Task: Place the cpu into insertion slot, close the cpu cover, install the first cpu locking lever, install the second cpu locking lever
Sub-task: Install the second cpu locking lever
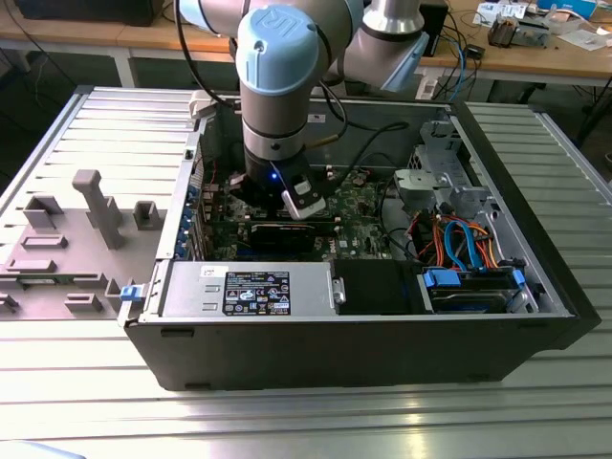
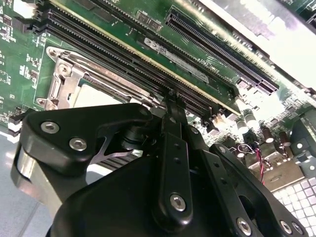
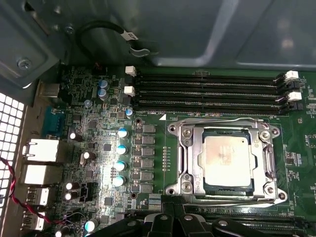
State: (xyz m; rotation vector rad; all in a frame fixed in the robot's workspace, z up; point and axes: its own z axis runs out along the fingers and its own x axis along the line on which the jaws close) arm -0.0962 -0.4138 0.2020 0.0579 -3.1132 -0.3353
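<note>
While my arm reaches down into the open computer case (image 1: 535, 287) on the slatted bench (image 1: 86, 124), my jaws (image 2: 170, 94) hang just above the green circuit board (image 3: 98, 163), their black linkage drawn together to a narrow point with nothing between the tips. Close beyond the tips, in the first wrist view, the cpu (image 3: 226, 157) lies flat in the insertion slot (image 3: 207, 182), its silvery-grey top showing through the square cut-out of the cpu cover (image 3: 190, 148), which lies closed over it. Just past the socket from my jaws run the long black memory slots (image 3: 207, 91), side by side. In the second wrist view other memory slots pass right in front of the tips, with the socket frame off to one side of them. Nearer the exterior camera than my jaws, a grey power supply box (image 1: 249, 292) fills the case's front edge, and blue and orange cables (image 1: 464, 239) curl off to the exterior view's right.
</note>
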